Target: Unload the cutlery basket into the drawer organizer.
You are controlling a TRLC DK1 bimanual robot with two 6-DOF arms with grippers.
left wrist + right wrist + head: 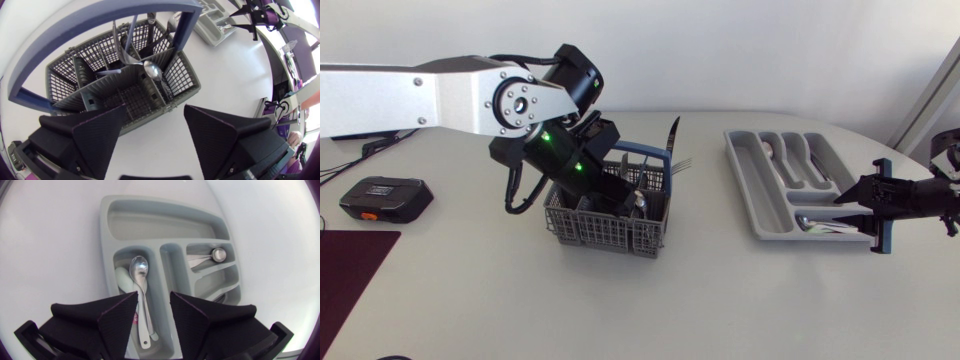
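Left claw (155, 111): fingers spread, empty, hanging just over the cutlery basket (65, 80). Its wrist view shows a basket spoon (152, 70) in one cell; overhead, the arm mostly covers that cell. Right claw (154, 299): also open, holding nothing, above the drawer organizer (107, 240) on the desk (720, 300). A tray spoon (139, 270) lies in the compartment beneath.

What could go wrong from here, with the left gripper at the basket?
1. The open left gripper hangs over the basket, close to its blue handle; a finger could catch the handle or a grid wall and tip the basket.
2. The basket spoon leans against other cutlery, so a grasp might pull up two pieces.
3. The right gripper is open above the organizer; lowering it could knock the organizer spoon.
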